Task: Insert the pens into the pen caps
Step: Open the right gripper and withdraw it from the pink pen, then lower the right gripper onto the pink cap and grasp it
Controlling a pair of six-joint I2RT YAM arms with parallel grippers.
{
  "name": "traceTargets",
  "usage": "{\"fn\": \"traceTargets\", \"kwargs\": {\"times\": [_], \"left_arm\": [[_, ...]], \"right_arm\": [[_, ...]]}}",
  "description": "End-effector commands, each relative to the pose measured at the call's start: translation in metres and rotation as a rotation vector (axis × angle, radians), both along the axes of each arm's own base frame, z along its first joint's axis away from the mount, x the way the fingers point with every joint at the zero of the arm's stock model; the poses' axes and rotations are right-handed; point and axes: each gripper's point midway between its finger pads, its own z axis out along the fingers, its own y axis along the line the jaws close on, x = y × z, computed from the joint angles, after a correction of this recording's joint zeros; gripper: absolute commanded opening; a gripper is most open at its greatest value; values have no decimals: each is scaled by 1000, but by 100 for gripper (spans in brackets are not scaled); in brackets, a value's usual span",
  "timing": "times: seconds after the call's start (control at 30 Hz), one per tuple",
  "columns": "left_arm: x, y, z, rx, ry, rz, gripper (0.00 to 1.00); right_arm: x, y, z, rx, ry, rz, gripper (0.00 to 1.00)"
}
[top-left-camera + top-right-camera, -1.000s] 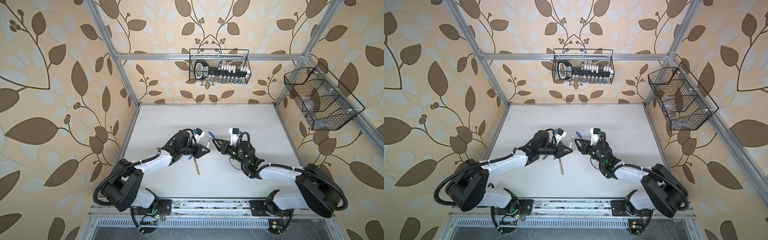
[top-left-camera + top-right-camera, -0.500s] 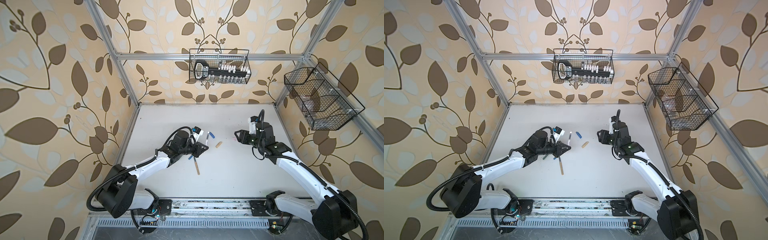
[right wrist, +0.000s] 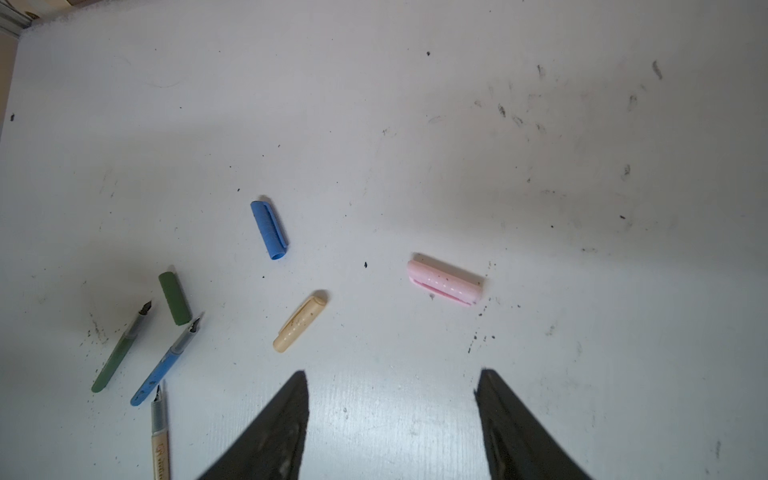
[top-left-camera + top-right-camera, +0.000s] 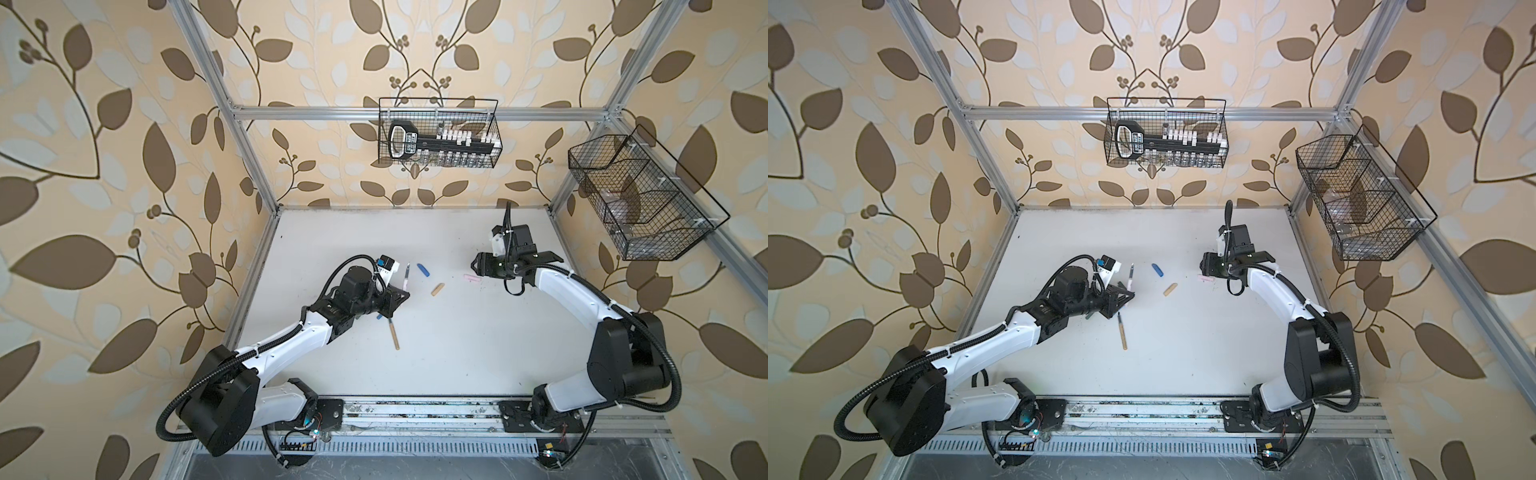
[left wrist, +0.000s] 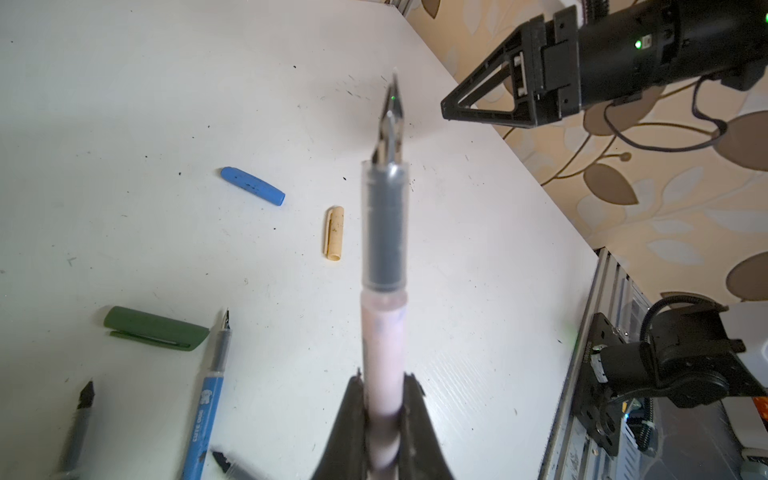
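Pale pink, smooth plastic pen cap [image 3: 446,284] — lying flat on the white table [image 3: 415,124], just ahead of your right gripper [image 3: 392,378], whose jaws stand spread and empty. Judge it light, hard and apt to roll; pinch it across the middle, mouth left free. Your left gripper [image 5: 382,388] is clenched on the barrel of the pale pink pen [image 5: 382,332] — nib outward.

The left arm [image 4: 286,338] stretches forward from its base with the elbow low and the wrist turned toward the middle. The left gripper [image 5: 382,384] has its jaws pinched tight on the pale pink pen [image 5: 382,332]. The right arm [image 4: 573,291] arches up and bends inward. The right gripper [image 3: 390,376] tilts downward, jaws spread wide and holding nothing. It seems to hover low, though its height is hard to judge.
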Motion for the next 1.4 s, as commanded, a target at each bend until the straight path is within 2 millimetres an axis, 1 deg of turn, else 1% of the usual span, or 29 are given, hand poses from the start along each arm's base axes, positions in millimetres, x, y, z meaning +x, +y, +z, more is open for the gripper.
{"fn": "traceTargets", "kwargs": {"times": [0.0, 0.1, 0.17, 0.2, 0.27, 0.33, 0.47, 0.6, 0.67, 0.83, 0.97, 1.03, 1.07, 1.1, 1.2, 1.3, 1.37], "left_arm": [[1, -12, 8, -40, -6, -36, 0], [0, -17, 7, -59, 11, -56, 0], [-1, -19, 8, -69, 7, -66, 0], [0, -19, 8, -68, 5, -63, 0], [-1, -19, 8, -67, 10, -66, 0], [-1, -20, 10, -72, 9, -68, 0], [-3, -19, 15, -78, -3, -70, 0], [-3, -18, 18, -77, -10, -65, 0], [-2, -20, 22, -70, -7, -67, 0], [0, -17, 21, -52, -32, -51, 0], [-3, -15, 16, -37, -26, -58, 0], [-3, -15, 16, -40, -25, -58, 0], [-4, -15, 17, -44, -25, -59, 0], [-5, -15, 18, -47, -27, -62, 0], [-5, -13, 18, -43, -32, -56, 0], [-5, -14, 16, -38, -29, -57, 0], [-5, -14, 13, -36, -19, -59, 0]], "right_arm": [[13, 8, -7, 11, 16, 57, 65], [25, 8, -32, 12, 60, 58, 65], [33, 11, -45, 20, 85, 68, 65], [33, 12, -53, 18, 109, 76, 65], [38, 15, -58, 24, 122, 88, 66], [36, 13, -66, 20, 148, 89, 66], [33, 6, -75, -8, 160, 86, 66], [35, 3, -83, -15, 171, 86, 66], [39, 5, -92, 2, 184, 96, 66], [38, 7, -99, 7, 207, 112, 66], [29, 8, -106, 14, 249, 123, 66], [19, 14, -104, 34, 259, 139, 67], [18, 16, -99, 38, 248, 139, 68], [6, 17, -104, 35, 269, 144, 68], [-8, 21, -100, 23, 272, 150, 68], [-14, 17, -93, -16, 277, 134, 67], [-14, 10, -89, -67, 270, 112, 67]]}}
